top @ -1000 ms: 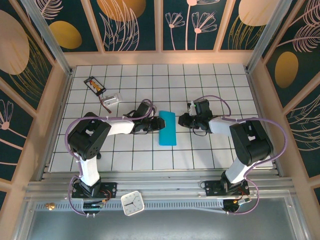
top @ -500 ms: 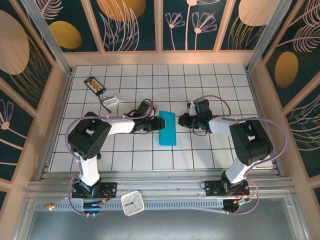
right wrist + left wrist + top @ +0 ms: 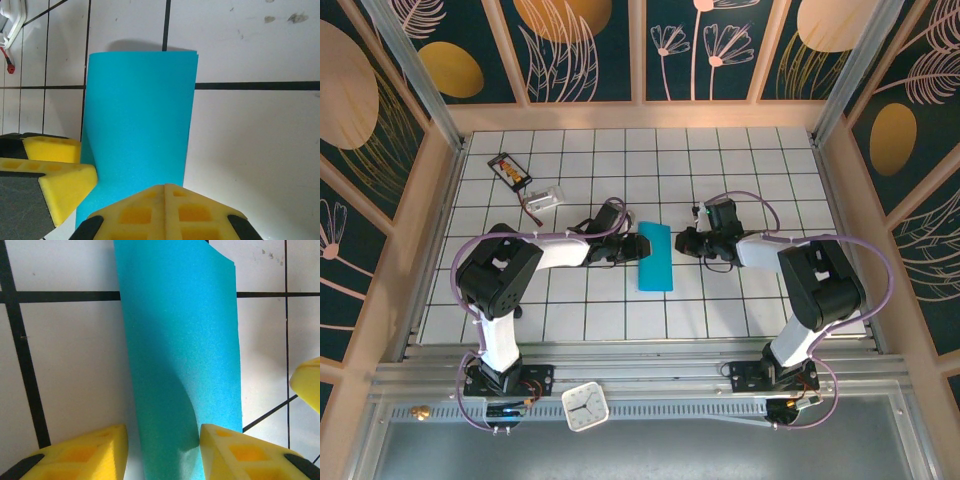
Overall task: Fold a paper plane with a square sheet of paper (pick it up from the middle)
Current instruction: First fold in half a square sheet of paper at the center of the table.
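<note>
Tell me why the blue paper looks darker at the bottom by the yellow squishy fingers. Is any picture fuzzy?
Left wrist view: a shadow darkens the near and left part of the folded teal-blue sheet of paper by the yellow foam fingers, which look slightly soft. Right wrist view: a thin shadow on the white tile past the paper's far edge. Top view: even, sharp, no glare.

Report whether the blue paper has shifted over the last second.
No. The folded blue paper still sits against the same grid lines of the table.
</note>
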Controlling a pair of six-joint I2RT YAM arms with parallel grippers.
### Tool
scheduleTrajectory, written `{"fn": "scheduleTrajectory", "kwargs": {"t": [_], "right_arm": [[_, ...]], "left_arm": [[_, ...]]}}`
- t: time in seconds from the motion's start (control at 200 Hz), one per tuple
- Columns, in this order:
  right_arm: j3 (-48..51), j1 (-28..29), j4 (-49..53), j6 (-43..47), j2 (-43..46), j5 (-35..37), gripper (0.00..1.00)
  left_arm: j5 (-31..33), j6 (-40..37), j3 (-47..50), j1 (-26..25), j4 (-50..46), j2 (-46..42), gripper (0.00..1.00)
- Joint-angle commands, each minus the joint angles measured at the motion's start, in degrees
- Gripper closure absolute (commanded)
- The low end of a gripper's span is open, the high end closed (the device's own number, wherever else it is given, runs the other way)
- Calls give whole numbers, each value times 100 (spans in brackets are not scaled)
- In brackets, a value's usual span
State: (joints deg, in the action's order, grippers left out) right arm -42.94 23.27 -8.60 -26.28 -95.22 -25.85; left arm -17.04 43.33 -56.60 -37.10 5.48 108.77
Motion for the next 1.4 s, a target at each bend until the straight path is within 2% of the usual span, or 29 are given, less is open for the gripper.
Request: {"fn": "scheduleTrajectory", "kwargs": {"t": [0.0,1.391], "right_arm": [[-109,74,-58,-100,-149,-122,94],[-237,291,-189,-241,-466,-430,100]], "left_arm": [[315,-69,127,-61,-189,661,56],[364,-69,149,-69,-205,837,56]]}}
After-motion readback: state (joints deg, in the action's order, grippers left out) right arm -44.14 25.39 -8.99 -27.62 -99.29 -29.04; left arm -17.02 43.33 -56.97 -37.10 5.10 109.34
